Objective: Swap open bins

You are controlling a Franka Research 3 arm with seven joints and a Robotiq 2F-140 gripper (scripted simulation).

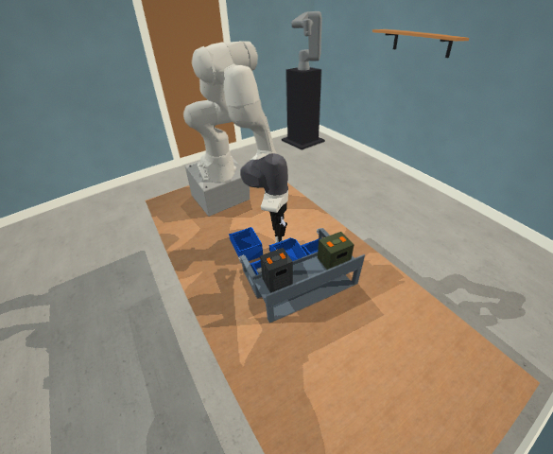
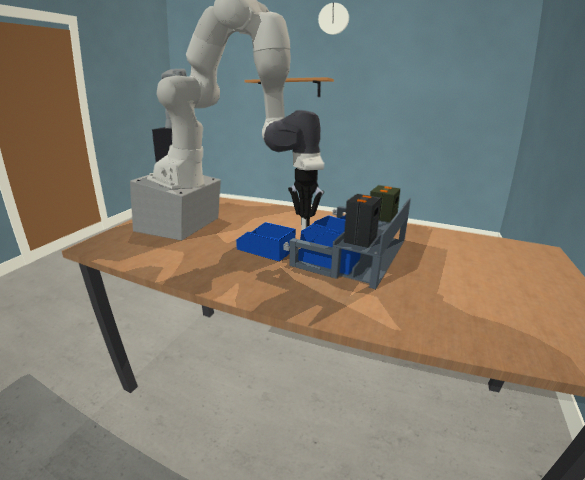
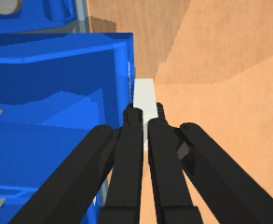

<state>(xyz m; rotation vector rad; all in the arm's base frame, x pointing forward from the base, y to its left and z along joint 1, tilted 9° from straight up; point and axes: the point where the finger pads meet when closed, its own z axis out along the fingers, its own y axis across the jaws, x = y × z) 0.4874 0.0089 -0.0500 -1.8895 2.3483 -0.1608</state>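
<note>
Blue shelf bin (image 3: 57, 93) fills the wrist view's left; the end effector (image 3: 144, 119), closed on a thin white tab beside its wall, should open before hooking that wall

Claw (image 3: 144, 122) shut, pointing down

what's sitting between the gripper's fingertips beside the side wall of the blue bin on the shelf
A thin white tab stands just outside the blue bin's wall, held in the shut gripper; the wrist view shows it.
</note>
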